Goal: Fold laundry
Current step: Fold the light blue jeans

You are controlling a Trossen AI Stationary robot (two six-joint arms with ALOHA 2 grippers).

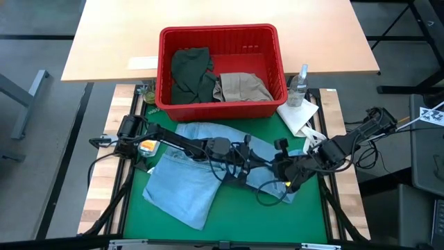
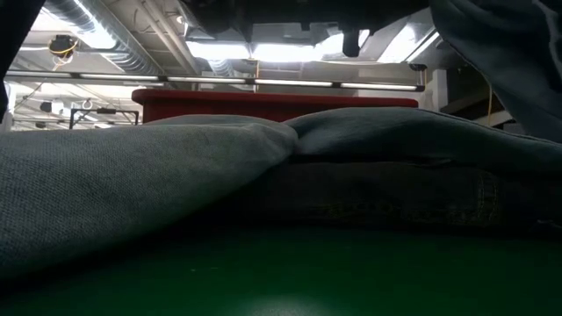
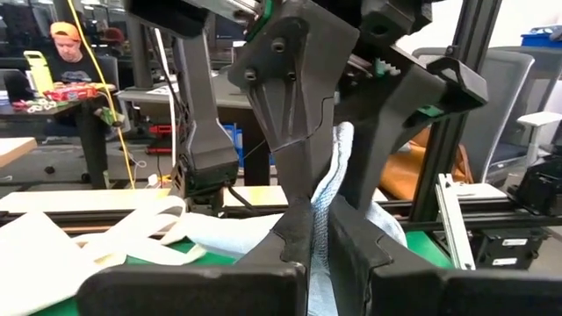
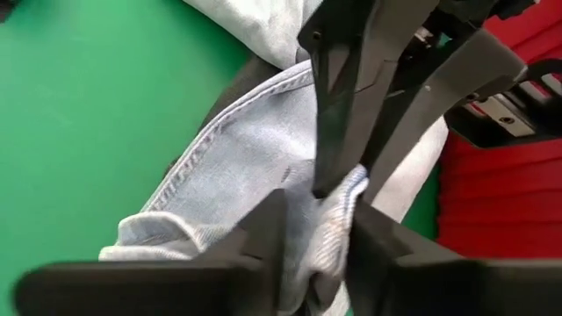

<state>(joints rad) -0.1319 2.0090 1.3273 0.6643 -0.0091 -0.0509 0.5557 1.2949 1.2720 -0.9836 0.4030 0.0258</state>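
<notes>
The left hand (image 3: 320, 233) was clamped on a fold of the light blue denim (image 1: 187, 182), with the right hand (image 4: 316, 224) just beside it, fingers loosely around the same fold, apparently to hand over the cloth.

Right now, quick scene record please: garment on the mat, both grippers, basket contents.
on mat: light blue denim, spread over the green mat
left gripper: fingers shut on a fold of the denim, mid-mat
right gripper: beside the left, denim edge between its fingers; grip unclear
basket: red plastic basket holds a dark olive green piece and a beige khaki piece
</notes>
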